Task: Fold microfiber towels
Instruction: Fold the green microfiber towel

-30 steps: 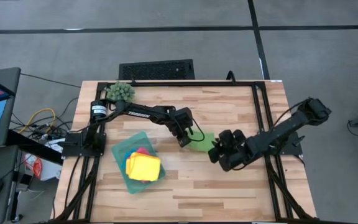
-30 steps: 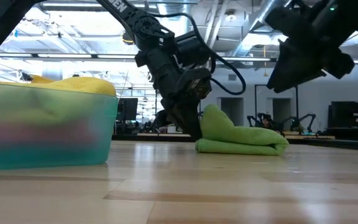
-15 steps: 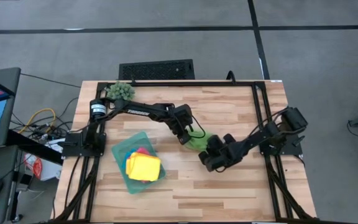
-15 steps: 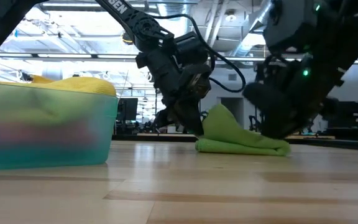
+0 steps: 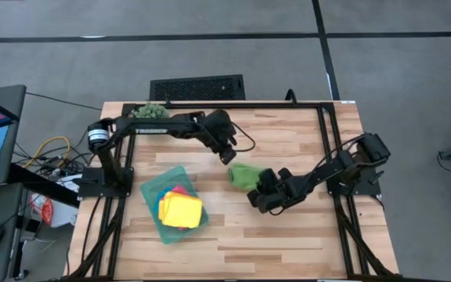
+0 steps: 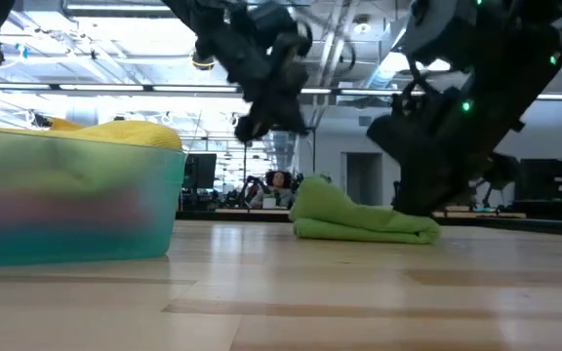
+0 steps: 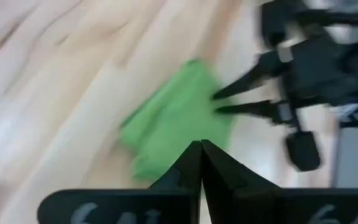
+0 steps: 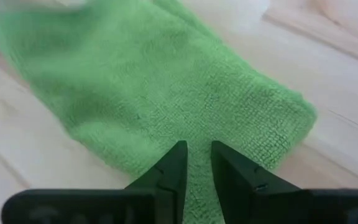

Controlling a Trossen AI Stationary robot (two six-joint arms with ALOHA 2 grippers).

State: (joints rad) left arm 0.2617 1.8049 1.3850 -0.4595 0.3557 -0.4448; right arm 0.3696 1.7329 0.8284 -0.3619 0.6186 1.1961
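Wooden table under both arms. Teal tray at left-near, holding the yellow towel on top, with pink peeking out beneath. Folded green towel lying mid-table, right of the tray. Right gripper low at that towel's near-right edge, fingers a narrow slit apart over the cloth. Left gripper lifted just beyond the towel's far-left side, fingers pressed together, empty.

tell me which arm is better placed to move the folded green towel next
Probably the right. The right gripper sits low at the edge of the green towel, fingers slightly apart over the cloth. The left gripper, fingers shut, is raised off the table, apart from the towel.
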